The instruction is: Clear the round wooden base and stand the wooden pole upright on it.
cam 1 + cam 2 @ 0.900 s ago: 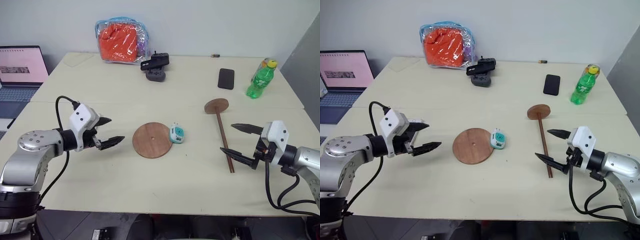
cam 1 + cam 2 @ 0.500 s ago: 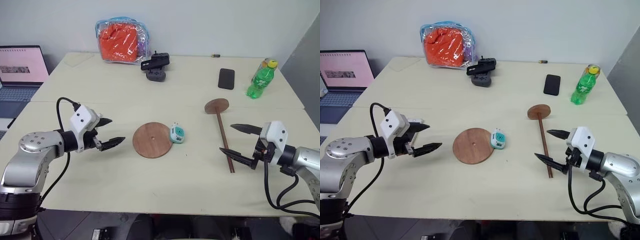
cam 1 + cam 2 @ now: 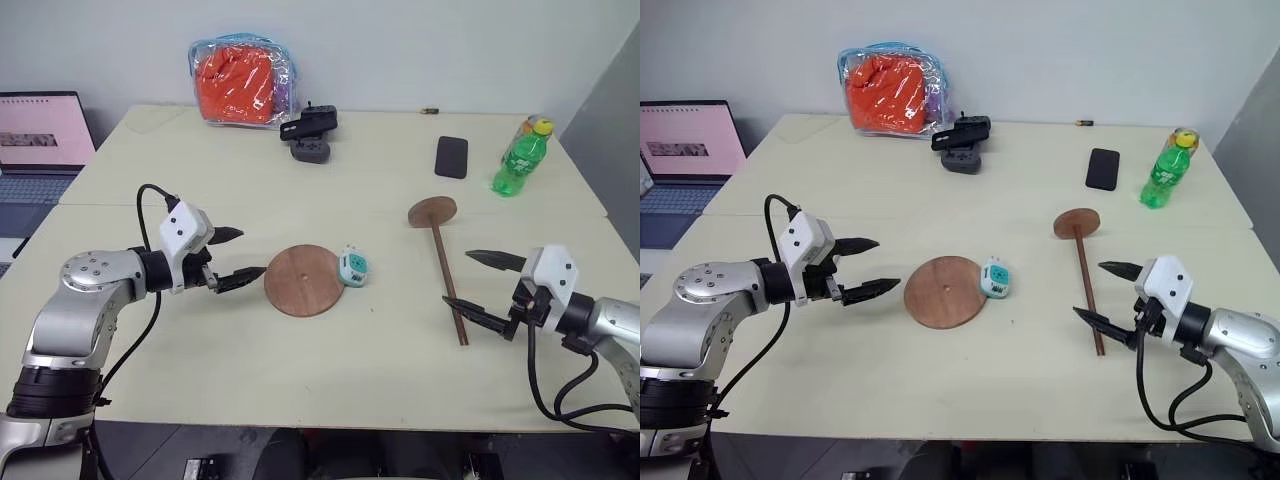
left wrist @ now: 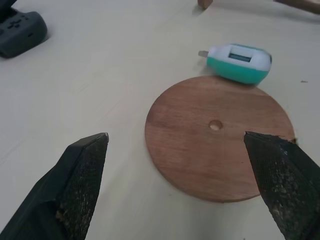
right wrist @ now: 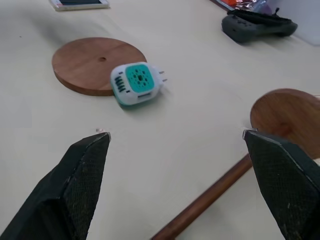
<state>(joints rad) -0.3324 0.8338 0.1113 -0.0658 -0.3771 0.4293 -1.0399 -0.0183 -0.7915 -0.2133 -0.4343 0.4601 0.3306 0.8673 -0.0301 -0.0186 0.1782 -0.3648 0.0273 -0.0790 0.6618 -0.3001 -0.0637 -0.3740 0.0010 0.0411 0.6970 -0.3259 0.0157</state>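
Lying flat on the table [image 3: 200, 380], round wooden base [image 3: 303, 279] touched by a teal plug adapter [image 3: 353, 266], wooden pole [image 3: 445, 283] beside, left tool [image 3: 236, 255] and right tool [image 3: 478, 283] both spread wide, empty.

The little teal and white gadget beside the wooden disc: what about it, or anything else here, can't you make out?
- Teal and white gadget: whether it overlaps the round wooden base or only touches its rim; head views too small.
- Laptop: cut off by the picture's edge.
- Small dark thing at the table's far edge: too small to identify.
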